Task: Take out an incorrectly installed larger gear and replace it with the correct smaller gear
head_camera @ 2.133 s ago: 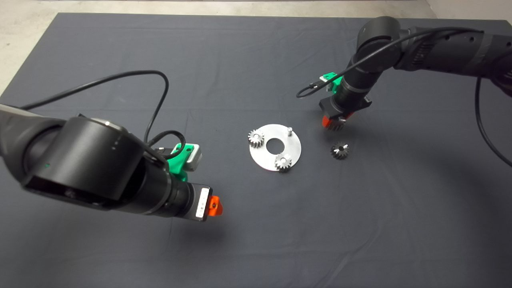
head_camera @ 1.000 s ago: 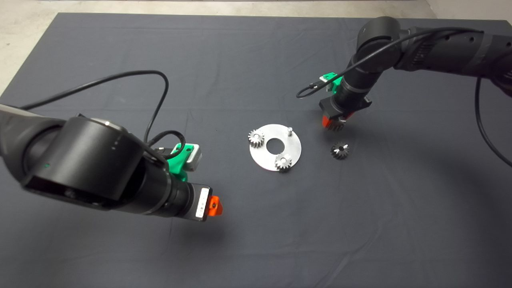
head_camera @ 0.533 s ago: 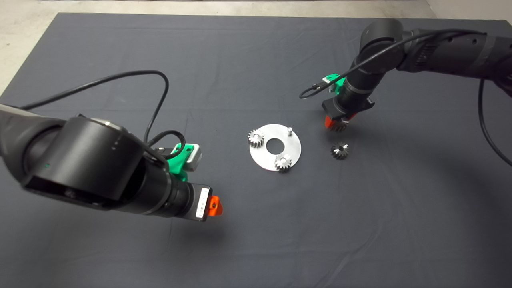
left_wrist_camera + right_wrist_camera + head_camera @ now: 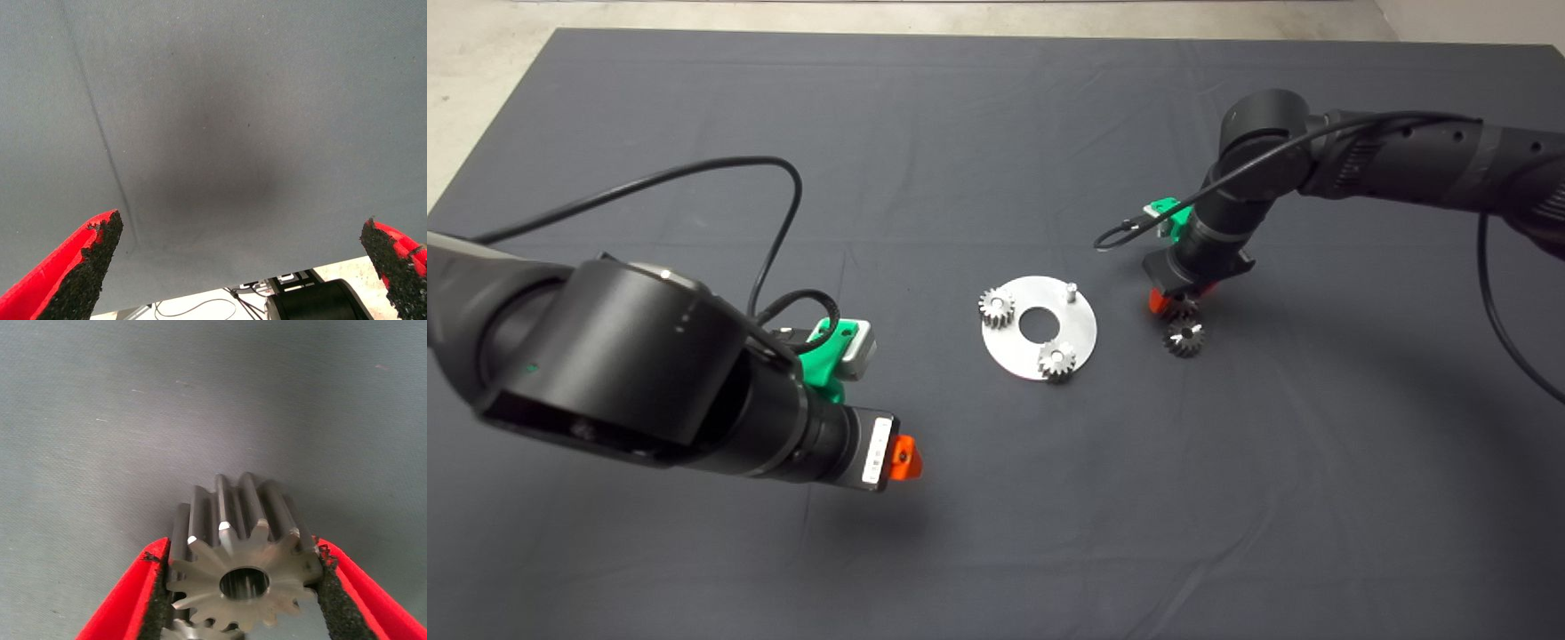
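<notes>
Larger gear: the larger gear (image 4: 243, 557) is clamped between the two red fingers (image 4: 127, 600) of the right gripper (image 4: 1176, 304), centre-right in the head view. In the right wrist view its coarse long teeth fan above the pads and its centre hole is clear, so it is held across its toothed rim.

Smaller gear: the smaller gear (image 4: 1185, 338) lies flat on the mat (image 4: 996, 133), just below the right gripper in the head view. A sliver of toothed metal under the held gear in the wrist view is probably this one. Whether the two gears touch cannot be told.

Round plate: the silver plate (image 4: 1009, 351) sits at frame centre, just left of both gears. It carries two small bright gears (image 4: 996, 307) (image 4: 1056, 360) on its left and lower edge. A bare peg (image 4: 1071, 289) stands at its upper right, free to take the replacement.

Reason for the hold: the wrong gear is off the plate, so it is likely being carried aside for set-down.

Left gripper: the left gripper (image 4: 905, 458) waits at lower left, fingers (image 4: 80, 267) spread wide over bare mat, holding nothing.
</notes>
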